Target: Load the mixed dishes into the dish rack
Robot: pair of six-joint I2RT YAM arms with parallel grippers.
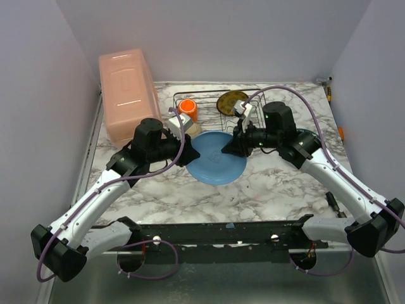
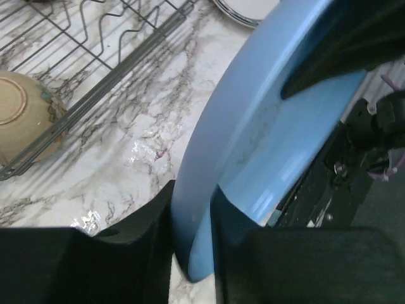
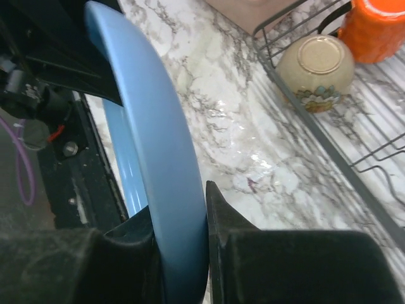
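Observation:
The larger light-blue plate (image 1: 217,161) is held roughly flat well above the marble, in front of the dish rack (image 1: 212,115). My left gripper (image 1: 188,149) is shut on its left rim and my right gripper (image 1: 229,149) is shut on its right rim. The left wrist view shows the rim (image 2: 266,126) pinched between the black fingers (image 2: 149,228) of that gripper (image 2: 193,212). In the right wrist view that gripper (image 3: 180,212) clamps the plate (image 3: 152,126) the same way. The orange mug (image 1: 188,109), the small bowl (image 3: 316,63) and the yellow-brown plate (image 1: 231,101) are in the rack. A white plate's rim (image 2: 243,9) shows beyond.
A big pink lidded box (image 1: 126,92) stands at the back left, beside the rack. The rack's front wire edge (image 2: 120,66) runs close behind the plate. Grey walls close in both sides of the marble table (image 1: 272,190).

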